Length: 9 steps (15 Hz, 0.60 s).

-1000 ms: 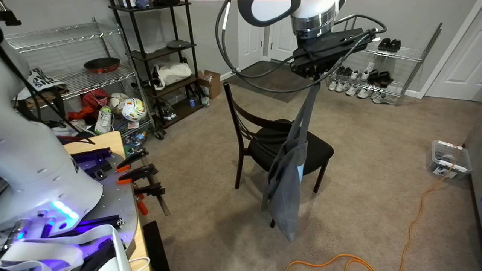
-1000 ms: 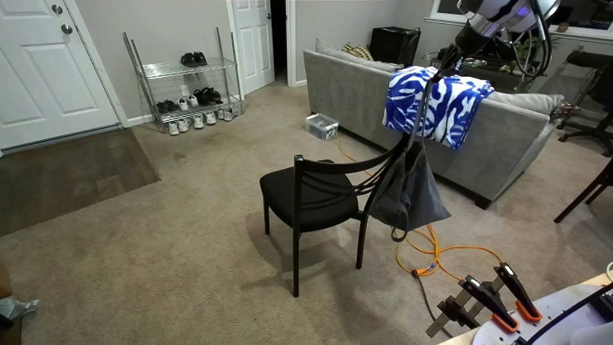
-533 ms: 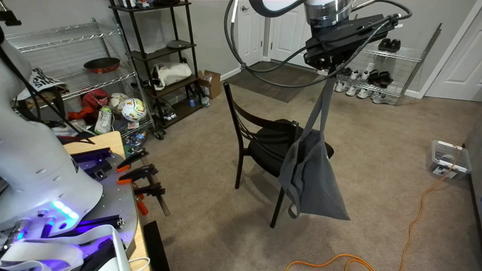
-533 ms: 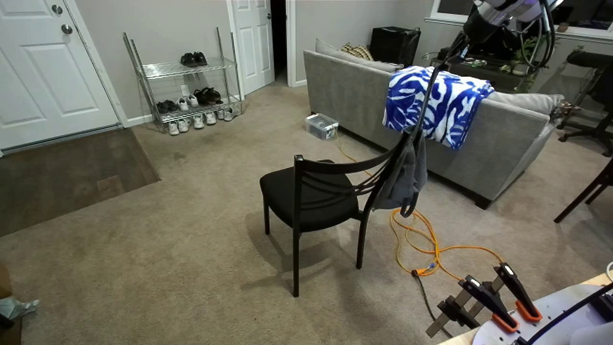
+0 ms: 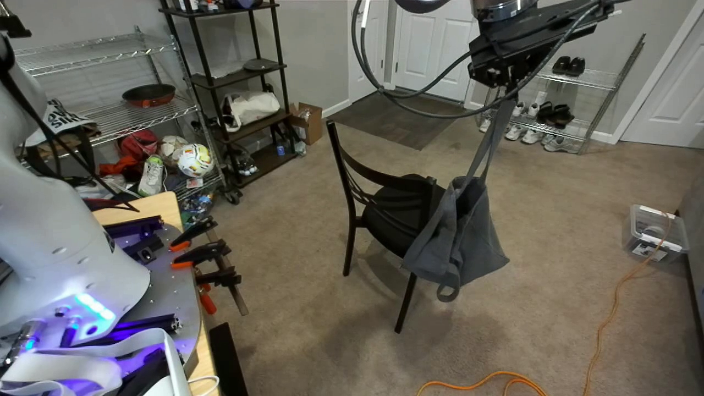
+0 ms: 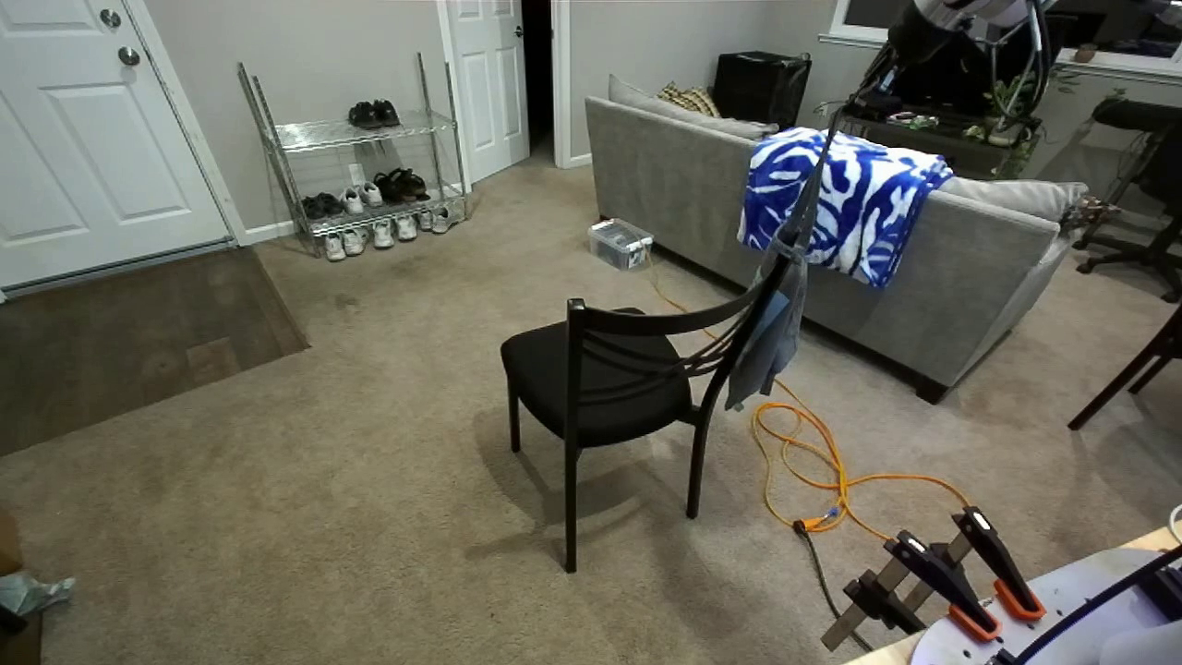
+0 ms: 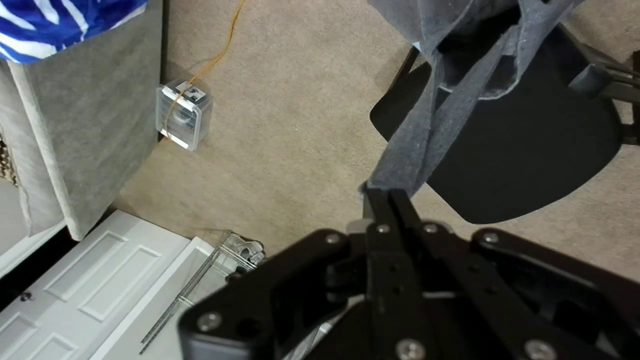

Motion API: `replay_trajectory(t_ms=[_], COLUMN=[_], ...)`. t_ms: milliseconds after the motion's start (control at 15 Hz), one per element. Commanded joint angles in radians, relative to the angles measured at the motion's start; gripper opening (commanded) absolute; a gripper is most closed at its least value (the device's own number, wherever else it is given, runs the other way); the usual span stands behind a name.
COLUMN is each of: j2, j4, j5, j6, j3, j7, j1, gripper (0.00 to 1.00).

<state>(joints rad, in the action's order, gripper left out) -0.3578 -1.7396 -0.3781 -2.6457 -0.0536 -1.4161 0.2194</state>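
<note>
A grey cloth bag [image 5: 467,236] hangs by one strap [image 7: 407,150] from my gripper [image 7: 387,191], which is shut on that strap. Its other strap dangles in a loop below the bag in an exterior view. Beside it stands a black chair [image 5: 385,176], seen in both exterior views. The bag [image 6: 771,323] is next to the chair's near back post; whether they touch I cannot tell. In the wrist view the black seat [image 7: 520,145] lies above and to the right of my fingertips, and the bag's opening faces up. My gripper [image 5: 511,85] is well above the chair back.
A grey sofa [image 6: 683,166] with a blue-and-white blanket [image 6: 845,203] stands behind. A clear storage box [image 5: 657,231] and orange cord [image 6: 836,471] lie on the carpet. A shoe rack [image 6: 369,175] is by the wall. Clamps [image 5: 201,253] jut from the robot's table edge.
My gripper has moved up and to the right in an exterior view, carrying the bag. The bag has turned and swung on its strap. The chair has stayed put.
</note>
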Motion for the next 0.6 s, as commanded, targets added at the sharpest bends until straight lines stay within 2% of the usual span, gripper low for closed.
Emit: replay_trajectory(t_ms=[0,333,533], j2=[-0.121,-0.288,-0.342], j4=[0.131,0.279,0.345], j5=[0.078,0.201,0.262], j6=[-0.001,-0.010,-0.001], j3=[0.008,-0.003,0.002], j7=[0.131,0.316,0.392], j1=[0.008,0.009,0.013], gripper=[0.01,0.01,0.01])
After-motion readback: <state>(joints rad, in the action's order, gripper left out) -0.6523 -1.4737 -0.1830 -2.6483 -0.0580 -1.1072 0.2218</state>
